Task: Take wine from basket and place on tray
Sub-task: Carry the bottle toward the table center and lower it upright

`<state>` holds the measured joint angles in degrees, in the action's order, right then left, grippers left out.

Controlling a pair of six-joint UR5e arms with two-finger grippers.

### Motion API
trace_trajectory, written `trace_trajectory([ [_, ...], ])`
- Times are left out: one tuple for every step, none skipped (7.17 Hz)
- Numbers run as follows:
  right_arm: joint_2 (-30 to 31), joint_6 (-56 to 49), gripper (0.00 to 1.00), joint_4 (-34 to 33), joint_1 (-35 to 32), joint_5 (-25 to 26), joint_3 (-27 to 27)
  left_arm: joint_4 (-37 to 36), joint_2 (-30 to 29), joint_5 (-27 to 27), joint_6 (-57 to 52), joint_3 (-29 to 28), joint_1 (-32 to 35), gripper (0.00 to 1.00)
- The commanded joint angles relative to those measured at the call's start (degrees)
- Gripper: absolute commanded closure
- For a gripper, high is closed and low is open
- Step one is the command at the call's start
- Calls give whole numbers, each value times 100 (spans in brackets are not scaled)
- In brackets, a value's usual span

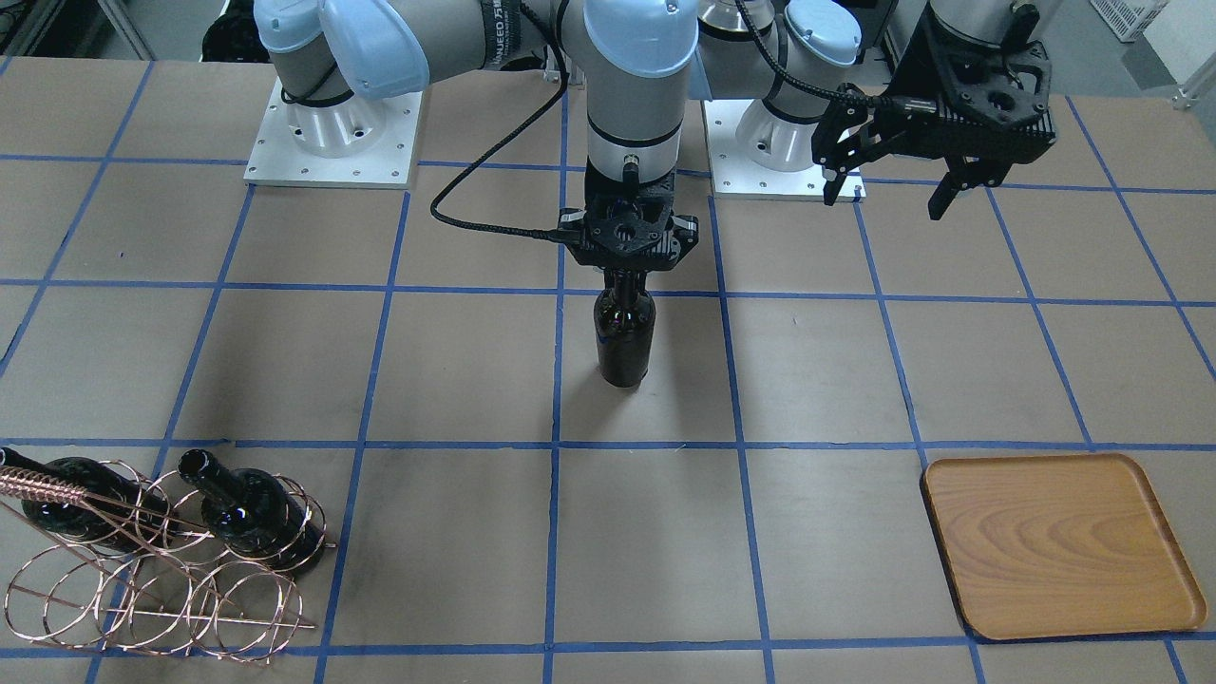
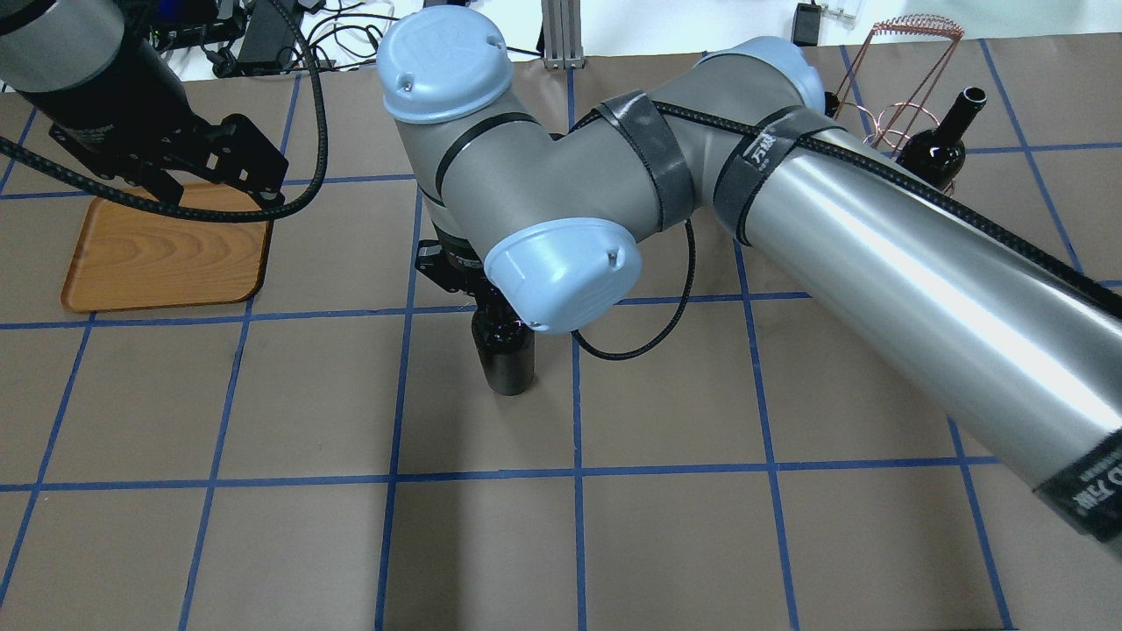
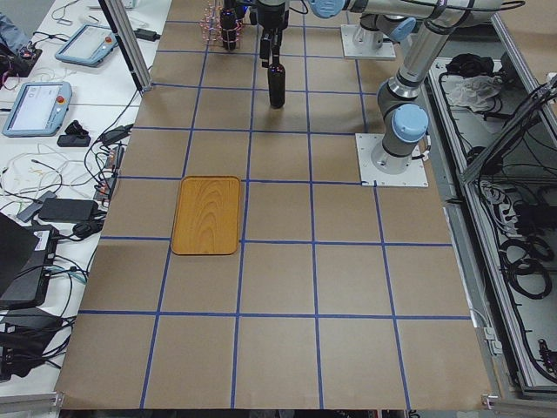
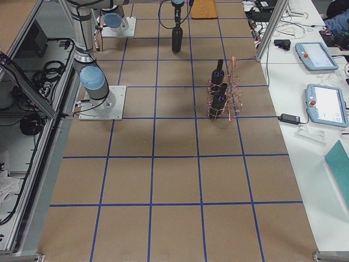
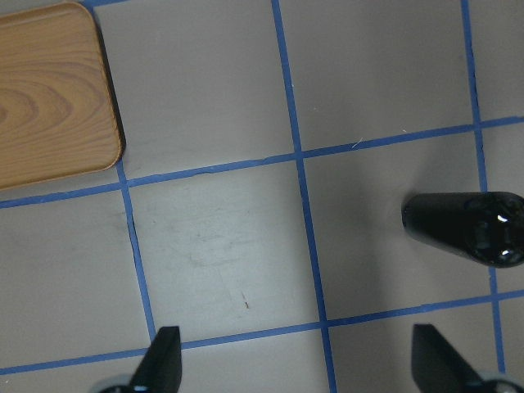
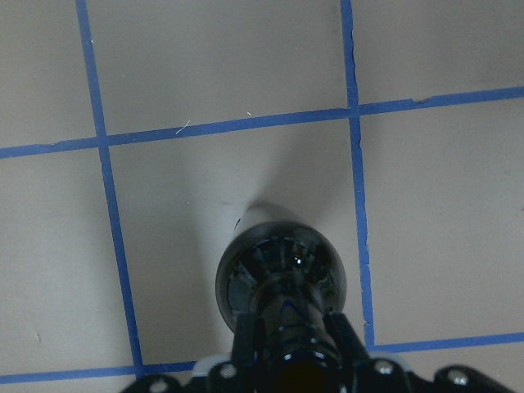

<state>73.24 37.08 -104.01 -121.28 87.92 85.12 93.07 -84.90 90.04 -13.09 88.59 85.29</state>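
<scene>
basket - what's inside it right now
The basket holds two dark bottles: one bottle in plain view, a second bottle partly covered by the twisted handle. Its other rings show no bottle.

Silver-grey arms (image 2: 877, 254), pale blue joint caps (image 2: 561, 272), white screwed base plates (image 1: 271, 157); black braided cables (image 1: 513, 231) enter the black left tool (image 1: 885, 198) and right tool (image 1: 627, 275).
</scene>
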Motion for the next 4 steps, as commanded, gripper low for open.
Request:
trace_trajectory([
  [-3,1,67,4,-10,-3,14,1,0,5,8,0,5,0],
  [6,9,49,4,-71,6,22,9,9,5,0,0,5,0],
  [-3,1,28,30,-133,6,22,9,9,5,0,0,5,0],
  [6,1,19,47,-142,6,22,9,9,5,0,0,5,0],
])
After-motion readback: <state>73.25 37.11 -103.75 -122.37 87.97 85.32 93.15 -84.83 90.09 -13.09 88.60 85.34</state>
